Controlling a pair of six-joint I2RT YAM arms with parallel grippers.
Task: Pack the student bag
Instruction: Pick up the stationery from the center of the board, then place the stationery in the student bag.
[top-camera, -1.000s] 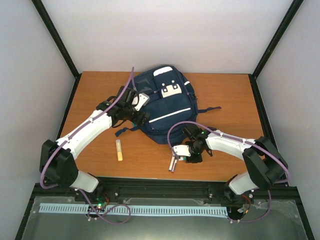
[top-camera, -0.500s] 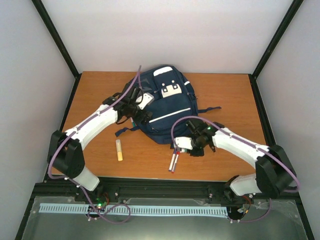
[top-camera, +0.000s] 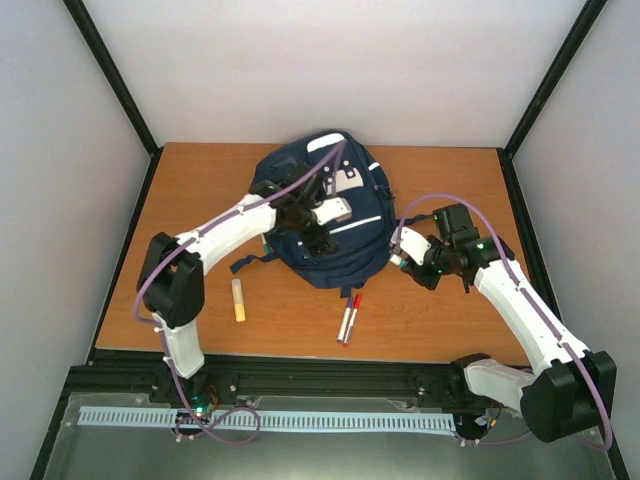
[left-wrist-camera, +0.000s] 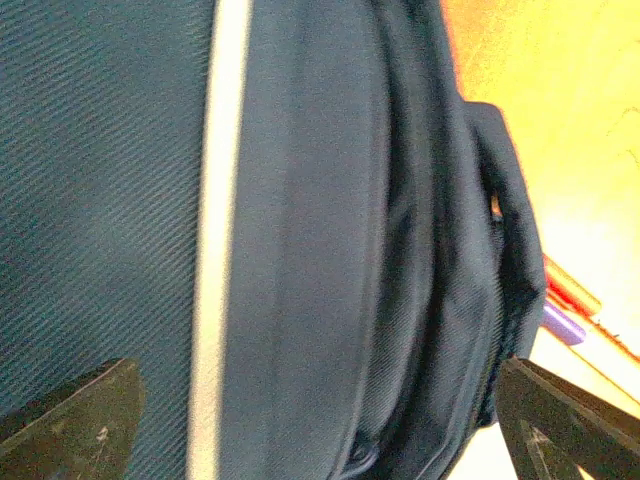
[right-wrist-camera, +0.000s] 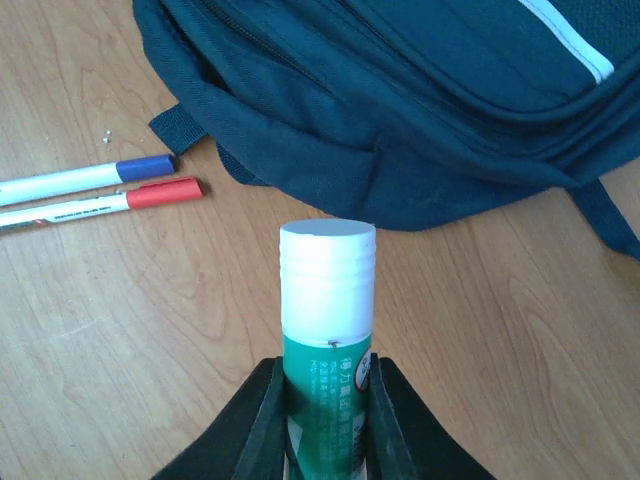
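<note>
The right gripper's (right-wrist-camera: 325, 400) jaws are pinched on the green body of a glue stick (right-wrist-camera: 327, 290), whose white cap points out past the fingertips. The left gripper's (left-wrist-camera: 320, 420) jaws are spread wide and hold nothing. They hang over the front of the backpack (top-camera: 350, 255) with navy cloth and 1 white stripe between the fingertips, and I cannot tell whether they touch the cloth.

The backpack lies flat in the far middle of the table (top-camera: 200, 190). The right gripper is just off its right edge, raised well above the wood.

The step in hand looks like getting the glue stick inside, and that needs an opening first. The left wrist view is blurred, so I can't say whether any zip is undone. The wide jaws would do best to take the flap or a zip pull and lift it so there is a clear mouth. The glue stick should then go in cap first, and the pinch should ease only once it is well inside. If it is let go on the sloping cloth, it would likely roll off.

2 pens (top-camera: 348, 318) lie together on the near side of the backpack, and a yellow stick (top-camera: 238, 300) lies further left.
</note>
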